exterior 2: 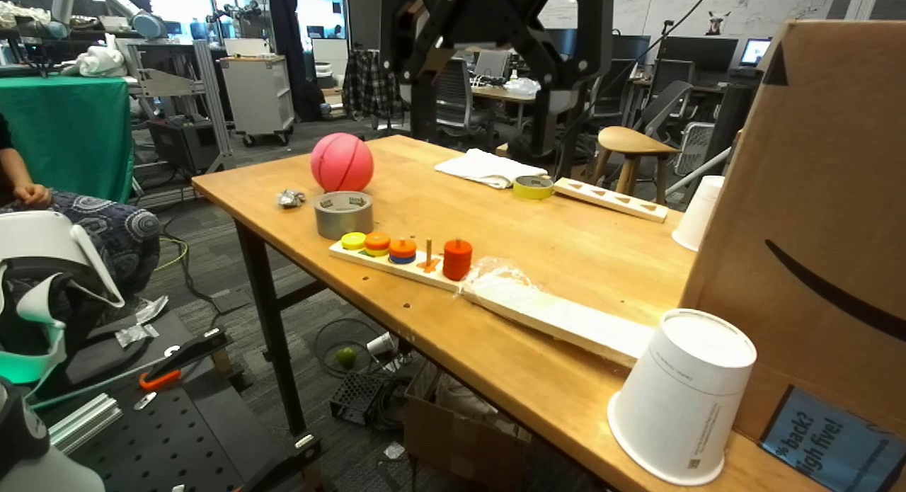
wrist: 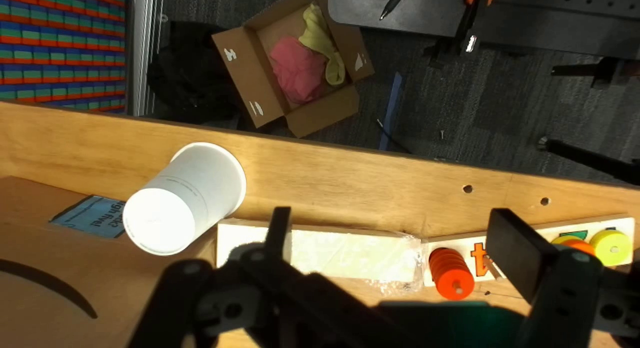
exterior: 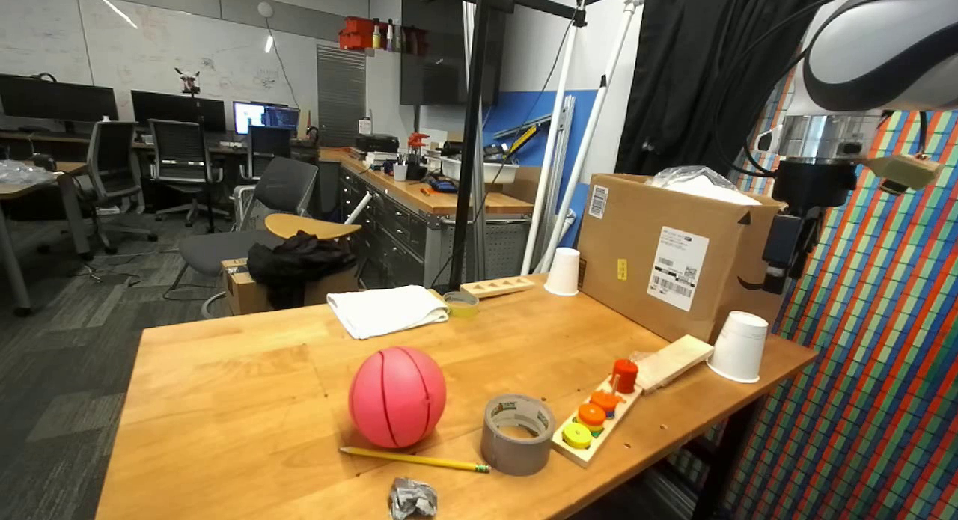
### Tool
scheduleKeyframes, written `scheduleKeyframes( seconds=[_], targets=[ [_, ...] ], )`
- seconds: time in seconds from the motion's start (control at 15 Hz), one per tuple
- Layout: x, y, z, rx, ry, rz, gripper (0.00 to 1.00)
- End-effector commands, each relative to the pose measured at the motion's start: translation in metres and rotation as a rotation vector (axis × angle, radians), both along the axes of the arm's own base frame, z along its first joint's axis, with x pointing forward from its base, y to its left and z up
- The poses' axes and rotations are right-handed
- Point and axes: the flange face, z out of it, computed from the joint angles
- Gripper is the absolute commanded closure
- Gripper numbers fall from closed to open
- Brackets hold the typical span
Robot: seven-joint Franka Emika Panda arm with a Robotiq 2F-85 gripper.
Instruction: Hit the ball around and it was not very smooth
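Note:
The pinkish-red ball with thin dark lines rests on the wooden table. It also shows in an exterior view behind the grey tape roll. The ball is out of the wrist view. My gripper hangs above the table, apart from the ball. In an exterior view it shows side-on in front of the cardboard box. In the wrist view the gripper is open, with its two fingers wide apart and nothing held. Below it lie the pale plank and the peg toy.
The grey tape roll, pencil and crumpled foil lie near the ball. A peg toy and plank line one edge. White cups stand by the cardboard box. A cloth lies behind.

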Motion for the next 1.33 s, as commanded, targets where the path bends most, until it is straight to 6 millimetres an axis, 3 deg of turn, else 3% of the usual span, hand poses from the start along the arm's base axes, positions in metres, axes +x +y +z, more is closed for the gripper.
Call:
scheduleKeyframes(
  seconds=[0.0, 0.2, 0.4, 0.8, 1.0, 1.27],
  targets=[
    [0.0, 0.0, 0.001, 0.0, 0.001, 0.0, 0.0],
    [0.01, 0.03, 0.0, 0.004, -0.045, 0.074, 0.0],
    [0.026, 0.078, 0.004, 0.001, -0.129, 0.182, 0.0],
    [0.066, 0.218, -0.004, 0.135, -0.291, 0.345, 0.0],
    [0.076, 0.288, -0.012, 0.224, -0.317, 0.428, 0.0],
    [0.079, 0.379, -0.036, 0.319, -0.244, 0.505, 0.0]
  ],
)
